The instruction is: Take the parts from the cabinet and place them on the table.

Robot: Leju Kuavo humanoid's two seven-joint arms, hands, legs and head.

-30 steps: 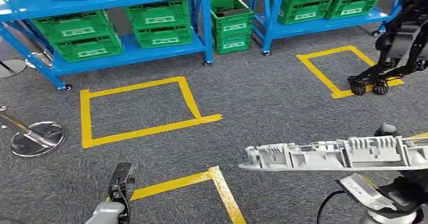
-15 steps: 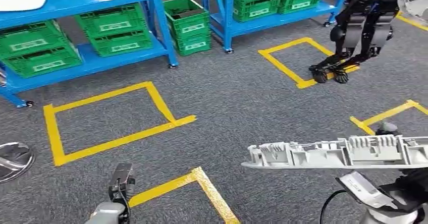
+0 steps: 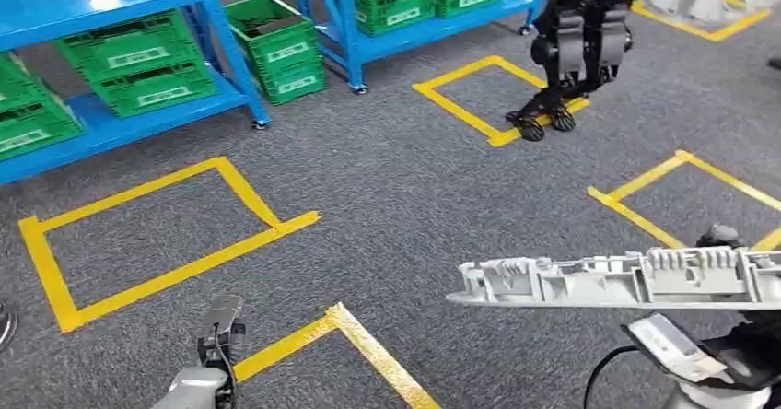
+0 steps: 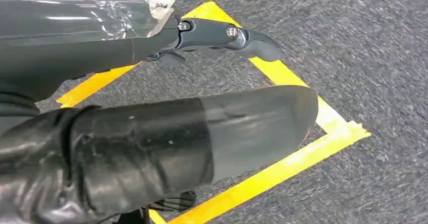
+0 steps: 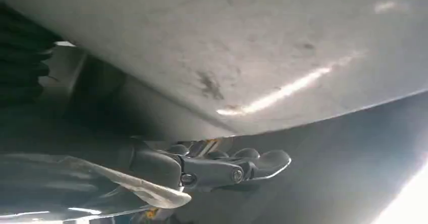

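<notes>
Holding a long grey part flat over the carpet, the right hand grips it from below. The left hand hangs loose, holding nothing.

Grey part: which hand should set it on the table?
Right. The right hand already carries the long grey part from beneath; the left hand hangs low over the carpet, holding nothing.

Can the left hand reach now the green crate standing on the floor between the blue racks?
Probably not. The left hand hangs low near the robot, and the green crate stands far across open carpet.
</notes>
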